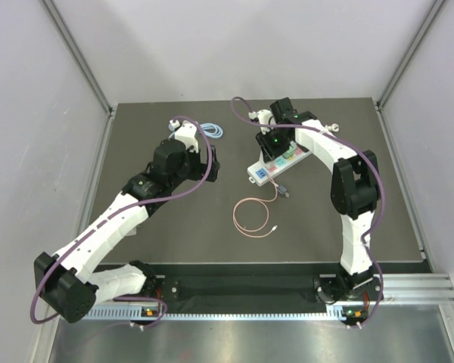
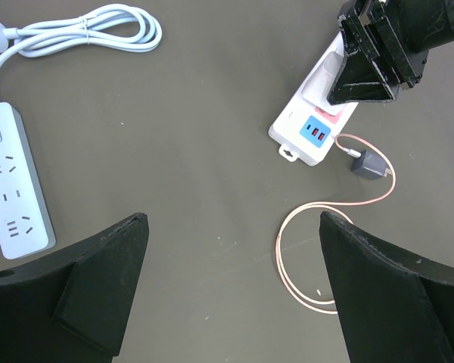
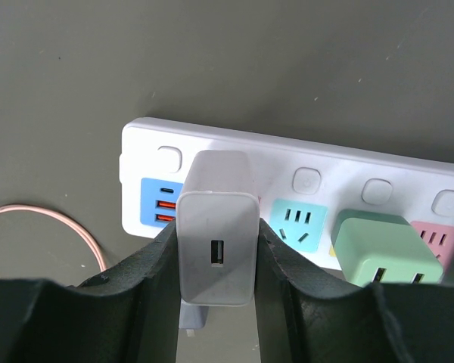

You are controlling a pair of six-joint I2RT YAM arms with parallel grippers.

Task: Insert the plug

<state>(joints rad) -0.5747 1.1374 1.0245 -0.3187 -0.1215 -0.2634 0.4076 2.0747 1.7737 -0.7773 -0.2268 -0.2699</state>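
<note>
White glossy plastic, a rounded boxy charger, is pinched between the matte black fingers of the right gripper, over the power strip just beyond the fingertips. If it tilts in this smooth grip, the prongs can miss the slots; the green adapter beside one finger may crowd it. The left gripper stands wide apart, holding nothing.

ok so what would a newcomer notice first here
First, the white square USB charger clamped in the right gripper, poised over the white power strip with coloured sockets toward the table's far side. Next, the thin pink cable looped on the dark table just in front of that strip.
</note>
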